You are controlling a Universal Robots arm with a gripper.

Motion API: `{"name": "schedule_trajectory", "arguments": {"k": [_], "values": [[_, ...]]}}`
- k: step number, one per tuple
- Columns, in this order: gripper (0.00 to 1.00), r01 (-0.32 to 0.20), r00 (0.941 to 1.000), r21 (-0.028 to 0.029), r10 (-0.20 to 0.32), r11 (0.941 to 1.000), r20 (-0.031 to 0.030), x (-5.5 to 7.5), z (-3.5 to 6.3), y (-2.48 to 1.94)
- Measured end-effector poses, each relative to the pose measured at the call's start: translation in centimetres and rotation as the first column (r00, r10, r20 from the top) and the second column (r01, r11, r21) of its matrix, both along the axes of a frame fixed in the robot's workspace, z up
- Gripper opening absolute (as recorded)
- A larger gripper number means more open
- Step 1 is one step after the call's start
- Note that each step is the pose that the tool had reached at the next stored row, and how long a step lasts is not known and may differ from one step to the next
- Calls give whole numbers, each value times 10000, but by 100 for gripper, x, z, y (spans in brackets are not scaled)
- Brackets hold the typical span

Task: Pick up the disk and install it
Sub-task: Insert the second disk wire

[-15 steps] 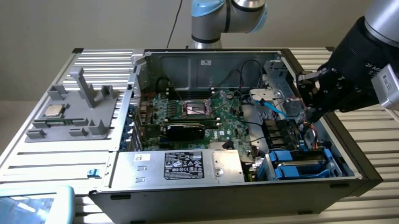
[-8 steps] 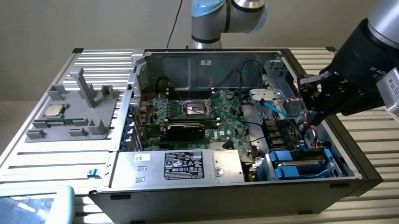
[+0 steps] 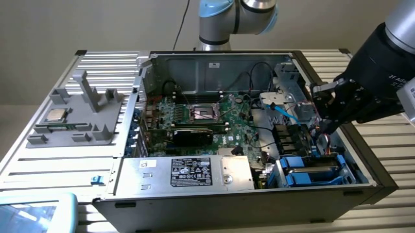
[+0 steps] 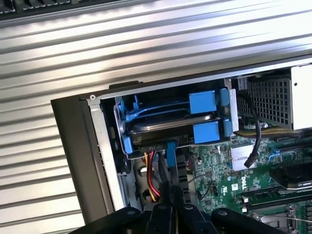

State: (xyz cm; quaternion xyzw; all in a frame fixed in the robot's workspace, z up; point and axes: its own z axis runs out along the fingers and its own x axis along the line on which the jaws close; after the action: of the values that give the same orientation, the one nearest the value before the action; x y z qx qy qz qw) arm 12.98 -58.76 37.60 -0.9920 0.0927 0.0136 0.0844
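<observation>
The disk (image 3: pixel 312 173), silver-grey in its bright blue carrier, sits inside the drive cage at the open computer case's front corner, on the exterior view's right. In the wrist view the disk (image 4: pixel 168 123) lies in the cage with its blue handles (image 4: pixel 202 102) facing the motherboard. My gripper (image 3: pixel 322 130) hovers above the case's right side wall, a little behind the cage. Its two black fingers (image 4: pixel 165 214) are pressed together with nothing between them. They point down toward the red and yellow cables (image 4: pixel 150 175) beside the cage.
The silver power supply box (image 3: pixel 188 172) fills the case's front. The motherboard (image 3: pixel 201 114) lies in the middle, and a blue cable (image 3: pixel 283 109) runs near my gripper. A small CPU chip (image 3: pixel 55 115) rests on a grey fixture at the exterior view's left. The ribbed metal table (image 3: pixel 382 145) surrounds the case.
</observation>
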Motion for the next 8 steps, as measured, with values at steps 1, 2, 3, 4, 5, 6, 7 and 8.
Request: {"name": "schedule_trajectory", "arguments": {"k": [1, 2, 3, 4, 5, 6, 7, 8], "values": [[11, -16, 10000, -1, 16, 10000, 0, -2, -2, -13], [11, -31, 10000, 1, 31, 10000, -1, -5, -6, -26], [11, -45, 10000, 0, 45, 10000, 0, -7, -8, -40], [11, -61, 10000, 0, 61, 10000, -1, -9, -10, -54], [11, -78, 10000, 0, 78, 10000, -1, -11, -13, -67], [11, -92, 10000, 0, 92, 10000, -1, -15, -16, -79], [11, -104, 9999, 0, 104, 9999, -1, -20, -20, -89], [11, -117, 9999, 0, 117, 9999, -1, -26, -26, -98]]}}
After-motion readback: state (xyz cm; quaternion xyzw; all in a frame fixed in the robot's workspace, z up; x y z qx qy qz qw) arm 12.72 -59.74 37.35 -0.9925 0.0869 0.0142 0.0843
